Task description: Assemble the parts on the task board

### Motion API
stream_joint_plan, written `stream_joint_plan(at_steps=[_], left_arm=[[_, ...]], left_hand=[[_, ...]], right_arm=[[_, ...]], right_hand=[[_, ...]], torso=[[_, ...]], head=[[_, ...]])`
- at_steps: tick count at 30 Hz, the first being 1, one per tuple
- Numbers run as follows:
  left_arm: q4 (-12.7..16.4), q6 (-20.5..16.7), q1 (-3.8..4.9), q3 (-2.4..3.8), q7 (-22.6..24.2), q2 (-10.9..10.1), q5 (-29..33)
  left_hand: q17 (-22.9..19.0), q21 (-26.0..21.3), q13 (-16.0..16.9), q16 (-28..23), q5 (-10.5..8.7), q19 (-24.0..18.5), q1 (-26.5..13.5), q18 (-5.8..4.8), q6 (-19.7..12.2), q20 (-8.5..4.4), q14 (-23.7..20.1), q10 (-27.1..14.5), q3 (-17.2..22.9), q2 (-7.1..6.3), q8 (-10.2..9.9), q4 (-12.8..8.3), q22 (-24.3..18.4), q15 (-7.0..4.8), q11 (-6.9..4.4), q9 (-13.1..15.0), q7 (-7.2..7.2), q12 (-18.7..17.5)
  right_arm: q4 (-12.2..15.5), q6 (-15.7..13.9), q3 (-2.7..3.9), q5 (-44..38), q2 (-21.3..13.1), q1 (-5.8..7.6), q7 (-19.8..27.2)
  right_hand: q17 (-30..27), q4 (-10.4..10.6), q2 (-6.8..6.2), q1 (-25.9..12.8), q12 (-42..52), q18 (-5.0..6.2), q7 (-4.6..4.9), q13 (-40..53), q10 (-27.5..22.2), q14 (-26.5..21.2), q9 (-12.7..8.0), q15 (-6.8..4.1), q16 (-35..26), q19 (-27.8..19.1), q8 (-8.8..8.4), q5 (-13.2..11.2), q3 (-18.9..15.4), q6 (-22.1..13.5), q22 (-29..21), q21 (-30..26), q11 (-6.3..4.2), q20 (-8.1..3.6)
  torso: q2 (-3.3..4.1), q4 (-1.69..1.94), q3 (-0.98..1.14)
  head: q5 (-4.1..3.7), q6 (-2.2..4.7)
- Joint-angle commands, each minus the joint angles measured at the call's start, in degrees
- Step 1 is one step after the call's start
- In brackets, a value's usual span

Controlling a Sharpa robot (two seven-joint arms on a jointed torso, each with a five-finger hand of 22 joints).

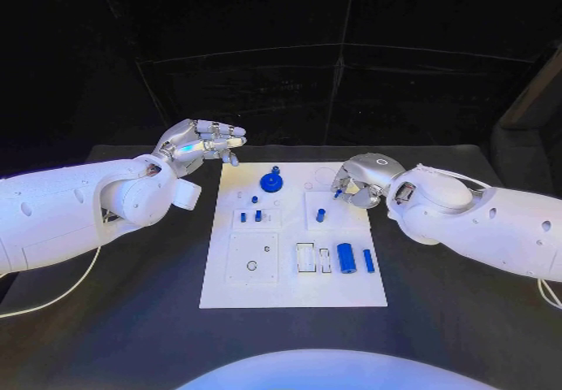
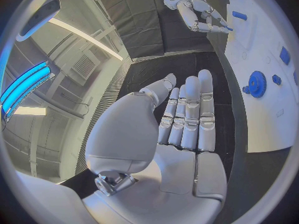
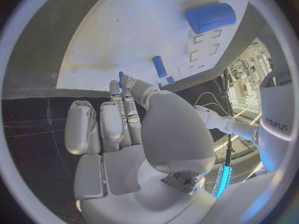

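Robotics lab test cell: black table [image 1: 469,325] with dark curtains [image 1: 352,73] behind, white task board [image 1: 293,288] in the middle. Ceiling strip lights [image 2: 74,32] overhead; probably equipment racks [image 3: 246,69] off to one side, too blurred to confirm.

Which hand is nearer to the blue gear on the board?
Left, slightly. The left hand hovers off the board's far left corner, diagonally beyond the blue gear; the right hand is over the right edge, level with it.

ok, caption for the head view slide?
Right hand pinches a small blue part over the task board; left hand hovers beside it, holding nothing.
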Motion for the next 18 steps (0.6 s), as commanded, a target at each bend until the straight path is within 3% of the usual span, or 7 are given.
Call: stream_joint_plan(at_steps=[1,5,7,10,15,18], left_arm=[[0.0,-0.1,0.09,0.04,1.2,0.0,0.3],[0.1,-0.6,0.09,0.05,1.7,0.1,0.5],[0.0,-0.7,0.09,0.05,1.9,0.2,0.8],[0.0,-0.8,0.09,0.05,2.0,0.4,1.1],[0.1,-0.9,0.11,0.04,1.7,0.6,1.3],[0.1,-0.9,0.12,0.04,1.7,0.7,1.3]], left_hand=[[-0.1,-0.2,-0.1,-0.2,-0.05,0.1,0.4,0.71,-0.1,0.12,0.0,0.0,-0.5,0.04,0.0,0.0,-0.1,0.26,0.28,-0.1,0.36,0.2],[-0.1,-0.2,-0.1,-0.2,-0.05,0.1,0.4,0.72,-0.1,0.12,0.0,0.0,-0.5,0.06,0.0,0.0,-0.1,0.26,0.29,-0.1,0.37,0.2],[-0.1,-0.2,-0.1,-0.2,-0.05,0.1,0.4,0.72,-0.1,0.12,0.0,0.0,-0.5,0.06,0.0,0.0,-0.1,0.26,0.29,-0.1,0.37,0.2],[-0.1,-0.2,-0.1,-0.2,-0.05,0.1,0.4,0.72,-0.1,0.12,0.0,0.0,-0.5,0.06,0.0,0.0,-0.1,0.26,0.29,-0.1,0.37,0.2],[-0.2,-0.2,-0.1,-0.2,-0.05,0.1,0.4,0.71,-0.1,0.14,0.1,-0.1,-0.6,0.08,0.0,0.0,-0.1,0.28,0.32,-0.1,0.41,0.2],[-0.2,-0.2,-0.1,-0.2,-0.05,0.1,0.4,0.71,-0.1,0.14,0.1,-0.1,-0.6,0.08,0.0,0.0,-0.1,0.28,0.32,-0.1,0.41,0.2]], right_arm=[[3.3,-2.3,0.56,2.4,-1.1,0.2,0.4],[6.4,-2.4,1.31,3.1,-1.4,0.23,-0.1],[7.6,-2.4,1.52,3.2,-0.9,0.24,-0.2],[8.4,-2.2,1.67,3.4,0.4,0.24,-0.3],[8.4,-1.1,1.74,3.5,4.1,0.22,0.0],[8.1,-0.3,1.69,3.5,5.9,0.19,0.2]], right_hand=[[0.0,-0.3,0.17,0.0,-0.2,-1.14,0.05,0.0,0.4,1.4,0.0,-0.34,0.4,0.3,-0.01,0.4,0.0,0.3,0.1,0.4,0.19,-0.03],[0.0,-0.4,0.14,0.0,-0.2,-1.14,0.07,0.0,0.4,1.3,0.0,-0.33,0.4,0.3,-0.07,0.4,0.0,0.3,0.1,0.4,0.21,-0.02],[0.0,-0.4,0.14,0.0,-0.2,-1.14,0.07,0.0,0.4,1.3,0.0,-0.33,0.4,0.3,-0.07,0.4,0.0,0.3,0.1,0.4,0.21,-0.02],[-0.1,-0.4,0.16,0.1,-0.3,-1.14,0.09,0.0,0.4,1.3,-0.1,-0.32,0.4,0.3,-0.11,0.5,0.1,0.3,0.1,0.4,0.22,-0.02],[-0.2,-0.5,0.2,0.1,-0.4,-1.13,0.15,0.0,0.3,1.3,-0.1,-0.3,0.4,0.3,-0.21,0.5,0.2,0.2,0.1,0.4,0.27,-0.01],[-0.2,-0.5,0.22,0.1,-0.4,-1.13,0.17,0.0,0.3,1.3,-0.1,-0.29,0.3,0.2,-0.24,0.5,0.2,0.1,0.0,0.4,0.29,0.0]], torso=[[-0.05,0.12,-0.11],[-0.05,0.07,-0.22],[-0.05,0.1,-0.07],[-0.05,0.08,-0.02],[0.07,0.14,-0.18],[0.09,0.11,-0.14]], head=[[0.05,-0.03],[0.23,0.28],[0.33,0.27],[0.7,0.34],[2.84,0.04],[3.81,-0.33]])
